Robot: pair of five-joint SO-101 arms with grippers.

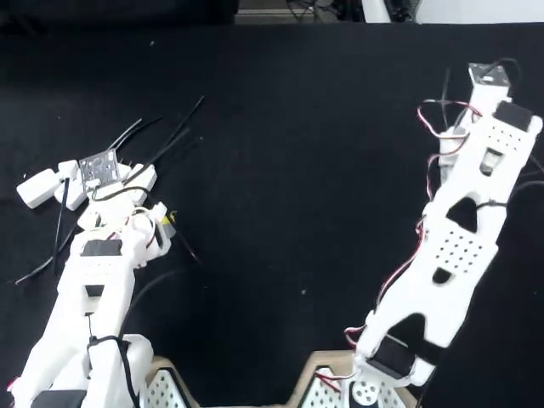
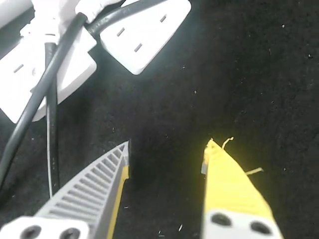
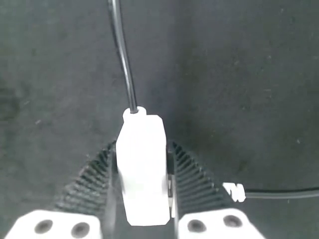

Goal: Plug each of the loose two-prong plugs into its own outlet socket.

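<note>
A white plug (image 3: pixel 143 174) is clamped in the right gripper (image 3: pixel 143 148); the left gripper (image 2: pixel 167 149) is held wide near the outlet sockets (image 2: pixel 142 32), high view's left.

Left gripper (image 2: pixel 168 145): jaws apart over black cloth (image 2: pixel 249 74). Beyond the grey finger (image 2: pixel 94 184), white outlet sockets (image 2: pixel 144 35) crossed by black cables (image 2: pixel 50 69).

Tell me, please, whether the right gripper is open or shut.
Shut: the right gripper clamps the white plug, its ridged fingers pressed against both sides.
</note>
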